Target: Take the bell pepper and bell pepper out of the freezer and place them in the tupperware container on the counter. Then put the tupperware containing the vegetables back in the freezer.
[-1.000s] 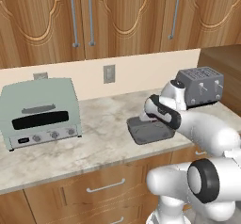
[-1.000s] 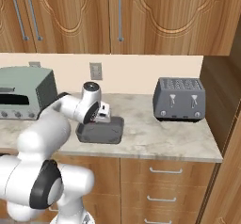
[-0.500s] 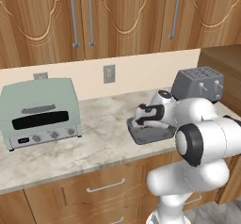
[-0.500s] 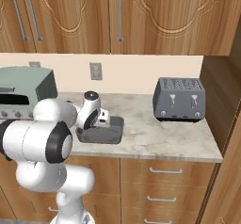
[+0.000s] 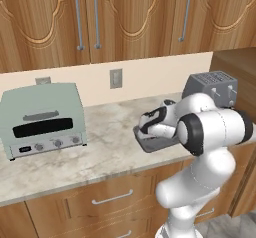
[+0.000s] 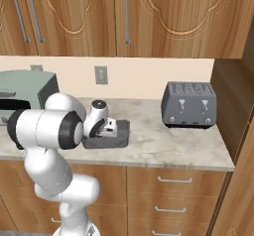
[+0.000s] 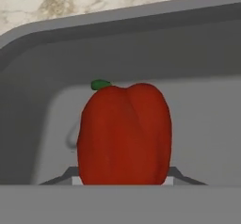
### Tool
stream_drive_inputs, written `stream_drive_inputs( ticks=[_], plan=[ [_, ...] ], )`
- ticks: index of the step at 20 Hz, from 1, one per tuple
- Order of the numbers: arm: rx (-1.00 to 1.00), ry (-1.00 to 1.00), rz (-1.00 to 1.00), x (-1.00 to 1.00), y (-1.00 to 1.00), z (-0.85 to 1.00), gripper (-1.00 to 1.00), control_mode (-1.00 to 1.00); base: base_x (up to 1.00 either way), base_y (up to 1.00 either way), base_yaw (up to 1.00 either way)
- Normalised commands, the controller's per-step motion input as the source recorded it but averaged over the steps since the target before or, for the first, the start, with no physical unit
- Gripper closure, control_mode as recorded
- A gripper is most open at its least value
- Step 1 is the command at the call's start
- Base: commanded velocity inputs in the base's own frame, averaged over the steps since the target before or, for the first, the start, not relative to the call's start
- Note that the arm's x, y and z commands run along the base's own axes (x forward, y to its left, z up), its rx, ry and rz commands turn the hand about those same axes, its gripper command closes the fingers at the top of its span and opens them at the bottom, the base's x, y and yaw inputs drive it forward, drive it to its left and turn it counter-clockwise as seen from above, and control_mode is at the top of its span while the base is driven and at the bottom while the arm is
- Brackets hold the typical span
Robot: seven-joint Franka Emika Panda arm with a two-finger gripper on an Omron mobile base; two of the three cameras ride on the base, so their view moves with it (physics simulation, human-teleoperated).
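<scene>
Pepper [image 7: 123, 133] gripped in claw [image 7: 123, 180].

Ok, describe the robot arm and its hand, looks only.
The arm is glossy white, built of rounded, bulbous segments with dark grey to black bands and round caps at the joints. The hand is a white block with dark panels, ending in the gripper. No cables or markings are visible.

The arm's hand [image 5: 151, 123] is reaching down into the grey tub [image 5: 150, 143] sitting on the counter [image 5: 100, 152], right of the green toaster oven [image 5: 42, 119]
</scene>
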Motion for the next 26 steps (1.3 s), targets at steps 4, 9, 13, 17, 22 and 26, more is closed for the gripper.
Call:
stream_drive_inputs(
  ticks=[4, 9, 13, 17, 22, 26],
  plan=[
    [0.0, 0.06, 0.0, 0.22, 0.04, -0.32, 1.0, -1.0, 0.0, 0.0, 0.0],
    [0.0, 0.02, 0.0, -0.06, 0.01, -0.13, -1.0, -1.0, 0.0, 0.0, 0.0],
    [0.0, -0.1, -0.02, -0.47, 0.0, 0.18, -1.0, -1.0, 0.0, 0.0, 0.0],
    [0.0, -0.16, -0.04, -0.45, 0.0, 0.48, -1.0, -1.0, 0.0, 0.0, 0.0],
    [0.0, -0.35, -0.01, -0.83, 0.0, 0.97, -1.0, -1.0, 0.0, 0.0, 0.0],
    [0.0, -0.35, -0.01, -0.9, 0.0, 1.0, -1.0, -1.0, 0.0, 0.0, 0.0]
  ],
)
